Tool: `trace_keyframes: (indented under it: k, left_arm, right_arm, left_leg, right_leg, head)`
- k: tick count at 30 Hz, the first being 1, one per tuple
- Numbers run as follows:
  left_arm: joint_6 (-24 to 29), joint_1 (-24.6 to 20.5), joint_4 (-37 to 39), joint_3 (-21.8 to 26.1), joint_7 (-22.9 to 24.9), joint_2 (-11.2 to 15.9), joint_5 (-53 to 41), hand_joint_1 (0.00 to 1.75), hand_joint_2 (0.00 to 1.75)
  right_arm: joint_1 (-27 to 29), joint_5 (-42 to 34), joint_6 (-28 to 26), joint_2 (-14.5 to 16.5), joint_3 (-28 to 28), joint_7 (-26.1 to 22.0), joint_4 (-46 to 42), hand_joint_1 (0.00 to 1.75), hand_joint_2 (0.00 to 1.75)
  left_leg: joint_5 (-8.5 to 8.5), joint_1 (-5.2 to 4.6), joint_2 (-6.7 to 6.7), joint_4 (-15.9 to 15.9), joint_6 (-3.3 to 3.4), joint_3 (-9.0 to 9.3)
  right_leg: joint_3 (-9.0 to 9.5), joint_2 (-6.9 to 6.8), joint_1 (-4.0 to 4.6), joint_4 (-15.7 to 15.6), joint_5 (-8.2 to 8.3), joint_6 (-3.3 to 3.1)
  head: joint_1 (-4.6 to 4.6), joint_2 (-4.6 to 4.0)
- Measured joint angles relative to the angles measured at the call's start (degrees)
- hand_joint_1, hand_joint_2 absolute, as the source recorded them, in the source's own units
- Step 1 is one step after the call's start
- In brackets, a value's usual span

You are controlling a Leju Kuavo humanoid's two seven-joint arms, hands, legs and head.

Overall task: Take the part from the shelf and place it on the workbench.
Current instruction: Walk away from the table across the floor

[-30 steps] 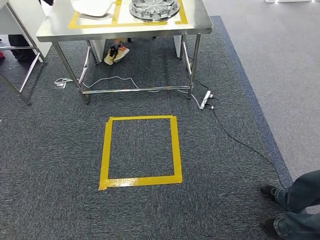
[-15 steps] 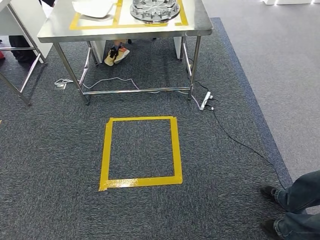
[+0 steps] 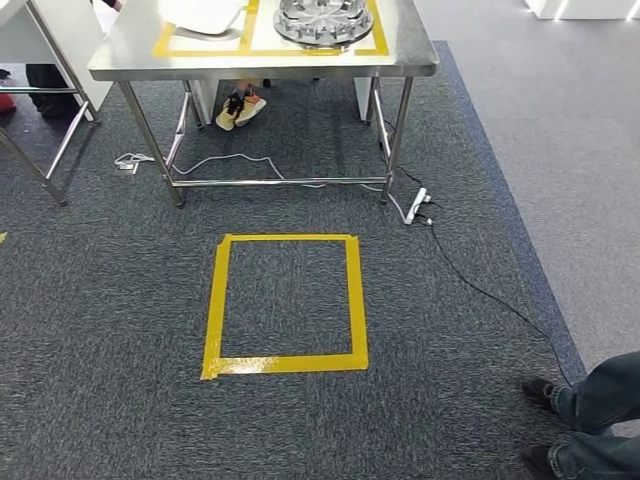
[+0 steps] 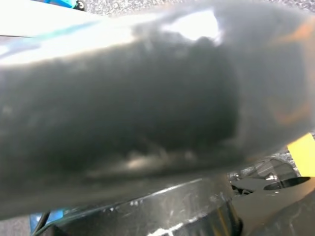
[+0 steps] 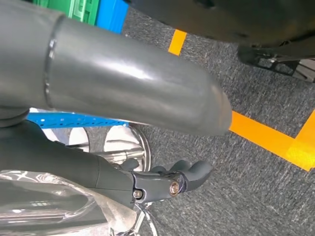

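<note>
Ahead, a round silver metal part rests on the stainless steel table. Right hand fingers curl beside a shiny transparent-wrapped metal part; left hand state cannot be determined.

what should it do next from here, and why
Probably turn left, away from the yellow tape square: the view has already begun to swing that way. The right hand lies beside a shiny metal piece; whether it grips it is unclear.
</note>
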Motion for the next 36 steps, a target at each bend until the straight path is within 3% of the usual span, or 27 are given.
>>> trace_keyframes:
  k: [1, 2, 4, 5, 6, 8, 9, 11, 13, 15, 16, 17, 19, 21, 23, 25, 27, 29, 31, 32, 33, 34, 36]
  left_arm:
    - [0.0, 0.1, 0.0, 0.0, 0.0, 0.0, 0.0, 0.0, 0.0]
    - [0.0, 0.1, 0.0, 0.0, 0.0, 0.0, 0.0, 0.0, 0.0]
    - [-0.1, 0.1, 0.0, 0.0, 0.0, -0.1, 0.0, 0.0, 0.0]
    - [-0.1, 0.0, 0.0, 0.0, 0.0, -0.1, 0.0, 0.0, 0.0]
    - [-0.1, -0.1, 0.0, 0.0, -0.1, -0.1, 0.0, 0.0, 0.0]
    - [-0.1, -0.1, 0.0, 0.0, -0.1, -0.1, 0.0, 0.0, 0.0]
    - [-0.1, -0.1, 0.0, 0.0, -0.1, -0.1, 0.0, 0.0, 0.0]
    - [-0.1, -0.1, 0.0, 0.0, -0.1, -0.1, 0.0, 0.0, 0.0]
    - [-0.1, -0.2, 0.0, 0.0, -0.2, -0.1, 0.0, 0.0, 0.0]
    - [-0.1, -0.3, 0.0, 0.0, -0.2, -0.1, 0.0, 0.0, 0.0]
    - [-0.1, -0.2, 0.0, 0.0, -0.2, -0.1, 0.0, 0.0, 0.0]
    - [0.0, 0.0, 0.0, 0.0, -0.1, -0.1, 0.1, 0.0, 0.0]
    - [0.0, 0.2, 0.0, 0.0, -0.1, 0.0, 0.2, 0.0, 0.0]
    - [0.0, 0.1, 0.0, 0.0, -0.1, 0.0, 0.3, 0.0, 0.0]
    - [0.0, -0.1, 0.0, 0.0, 0.0, 0.0, 0.4, 0.0, 0.0]
    - [0.0, 0.0, 0.0, 0.0, 0.0, 0.0, 0.4, 0.0, 0.0]
    - [0.0, 0.2, 0.0, 0.0, 0.0, 0.0, 0.4, 0.0, 0.0]
    - [0.1, 0.1, 0.0, 0.0, 0.0, -0.1, 0.5, 0.0, 0.0]
    - [0.0, -0.1, 0.0, 0.0, 0.0, -0.2, 0.4, 0.0, 0.0]
    - [0.0, 0.0, 0.0, 0.0, 0.0, -0.2, 0.4, 0.0, 0.0]
    - [0.0, 0.0, 0.0, 0.0, 0.0, -0.2, 0.4, 0.0, 0.0]
    - [-0.1, 0.0, 0.0, 0.0, 0.1, -0.3, 0.3, 0.0, 0.0]
    - [-0.2, -0.2, 0.0, -0.2, 0.7, -0.4, -0.1, 0.0, 0.0]
  right_arm:
    - [0.1, 0.0, 0.0, 0.0, 0.0, 0.0, 0.0, 0.0, 0.0]
    - [0.1, 0.0, 0.0, 0.0, 0.0, 0.0, 0.0, 0.0, 0.0]
    - [0.3, 0.0, 0.0, 0.0, 0.0, 0.0, 0.0, 0.0, 0.0]
    - [0.3, 0.0, 0.0, 0.0, 0.0, 0.0, 0.0, 0.0, 0.0]
    - [0.3, 0.0, 0.0, 0.0, 0.0, 0.0, 0.0, 0.0, 0.0]
    - [0.3, 0.0, -0.1, 0.0, 0.0, 0.0, 0.1, 0.0, 0.0]
    - [0.3, 0.0, -0.1, 0.0, 0.0, 0.1, 0.1, 0.0, 0.0]
    - [0.4, 0.0, -0.1, 0.0, 0.0, 0.1, 0.1, 0.0, 0.0]
    - [0.4, 0.0, -0.3, -0.1, 0.0, 0.1, 0.1, 0.0, 0.0]
    - [0.4, 0.0, -0.7, 0.0, 0.0, 0.3, 0.1, 0.0, 0.0]
    - [0.5, 0.0, -1.1, 0.0, 0.0, 0.4, 0.1, 0.0, 0.0]
    - [0.4, 0.0, -1.4, 0.0, 0.0, 0.5, 0.1, 0.0, 0.0]
    - [0.4, 0.0, -1.9, 0.0, 0.0, 0.5, 0.1, 0.0, 0.0]
    - [0.4, 0.1, -2.1, 0.2, 0.0, 0.5, 0.1, 0.0, 0.0]
    - [0.4, 0.1, -2.2, 0.3, 0.0, 0.5, 0.1, 0.0, 0.0]
    - [0.3, 0.1, -2.2, 0.4, 0.0, 0.5, 0.1, 0.0, 0.0]
    - [0.2, 0.2, -2.2, 0.4, 0.0, 0.5, 0.1, 0.0, 0.0]
    - [0.3, 0.2, -2.2, 0.3, 0.0, 0.5, 0.1, 0.0, 0.0]
    - [0.4, 0.2, -2.1, 0.3, 0.0, 0.5, 0.1, 0.0, 0.0]
    - [0.5, 0.2, -2.0, 0.3, 0.0, 0.4, 0.1, 0.0, 0.0]
    - [0.5, 0.3, -1.8, 0.3, 0.0, 0.4, 0.1, 0.0, 0.0]
    - [0.5, 0.3, -1.5, 0.3, 0.0, 0.2, 0.1, 0.0, 0.0]
    - [0.5, 0.3, -0.7, 0.3, 0.0, 0.0, 0.1, 0.0, 0.0]
  left_leg:
    - [-0.06, 0.06, -0.33, 0.0, -0.08, 0.07]
    - [-0.16, 0.15, -0.79, 0.1, -0.24, 0.19]
    - [-0.57, 0.48, -1.97, 0.3, -0.87, 0.54]
    - [-0.85, 0.54, -2.59, 0.5, -1.32, 0.56]
    - [-1.07, 0.61, -3.18, 0.8, -1.81, 0.44]
    - [-1.14, 0.72, -4.29, 0.9, -2.69, 0.0]
    - [-1.08, 0.86, -4.83, 0.9, -3.07, -0.12]
    - [-1.74, 0.96, -3.71, 2.0, -3.61, -0.63]
    - [-4.37, 0.84, -1.07, 7.2, -3.84, -3.22]
    - [-7.46, 0.77, 0.03, 15.3, -3.9, -7.57]
    - [-7.87, 0.76, 0.15, 17.8, -3.86, -9.09]
    - [-7.07, 0.72, 0.26, 18.3, -3.72, -9.6]
    - [-2.65, 0.43, 1.23, 12.7, -3.06, -7.44]
    - [0.44, -0.35, 4.18, 5.7, -2.15, -4.44]
    - [0.73, -0.96, 5.66, 3.1, -1.7, -3.62]
    - [0.97, -0.84, 4.34, 2.6, -1.45, -3.76]
    - [1.32, -0.45, 2.98, 2.1, -1.0, -3.6]
    - [1.5, -0.24, 1.65, 1.9, -0.73, -3.61]
    - [1.52, -0.23, 0.15, 1.9, -0.66, -3.63]
    - [1.49, -0.23, -0.66, 1.9, -0.67, -3.56]
    - [1.46, -0.21, -1.5, 2.0, -0.71, -3.44]
    - [1.4, -0.18, -2.34, 2.0, -0.8, -3.29]
    - [1.2, -0.21, -3.87, 2.2, -1.18, -3.22]
  right_leg:
    - [-1.0, 0.0, -0.14, 1.7, 0.0, 0.19]
    - [-0.93, 0.02, -0.29, 1.2, 1.14, 0.35]
    - [2.15, 1.02, -0.76, -5.6, 5.32, 0.7]
    - [4.04, 2.42, -1.0, -9.3, 6.64, 0.82]
    - [5.55, 3.67, -1.18, -12.0, 7.22, 0.72]
    - [6.67, 4.81, -1.12, -13.3, 6.57, 0.09]
    - [6.83, 4.2, -1.06, -13.3, 6.44, -0.43]
    - [7.1, 2.78, -0.99, -13.6, 6.35, -1.38]
    - [7.42, 1.16, -0.82, -13.8, 6.16, -2.17]
    - [7.62, -0.55, -0.42, -13.8, 5.83, -2.65]
    - [7.77, -1.36, -0.24, -13.8, 5.67, -2.79]
    - [7.97, -2.09, -0.08, -13.8, 5.5, -2.87]
    - [8.61, -3.33, 0.16, -13.8, 5.08, -2.85]
    - [9.0, -4.54, 0.48, -13.8, 4.56, -2.46]
    - [9.26, -5.88, 0.73, -13.8, 4.25, -1.85]
    - [9.68, -6.76, 0.67, -13.9, 4.0, -1.23]
    - [8.93, -4.61, 0.46, -11.9, 2.29, -0.66]
    - [5.78, -1.38, 0.28, -5.4, -1.13, -0.34]
    - [2.11, -0.29, 0.27, 1.4, -3.15, -0.19]
    - [1.29, -0.12, 0.27, 2.3, -2.56, -0.17]
    - [1.52, 0.05, 0.24, 0.8, -0.81, -0.18]
    - [2.7, 0.55, 0.16, -2.6, 1.71, -0.23]
    - [5.79, 3.13, -0.16, -10.1, 5.25, -0.44]
  head:
    - [-0.02, 0.0]
    - [-0.02, 0.0]
    - [0.0, 0.0]
    - [0.08, -0.01]
    - [0.12, 0.0]
    - [0.1, 0.0]
    - [0.0, 0.01]
    - [-0.21, 0.0]
    - [-0.66, 0.0]
    - [-0.98, 0.0]
    - [-1.01, 0.0]
    - [-1.02, 0.0]
    - [-1.05, 0.0]
    - [-1.08, 0.0]
    - [-1.03, 0.0]
    - [-0.99, 0.01]
    - [-0.73, 0.01]
    - [-0.34, 0.0]
    - [-0.17, 0.0]
    - [-0.15, 0.0]
    - [-0.12, 0.0]
    - [-0.11, 0.0]
    - [-0.1, 0.0]
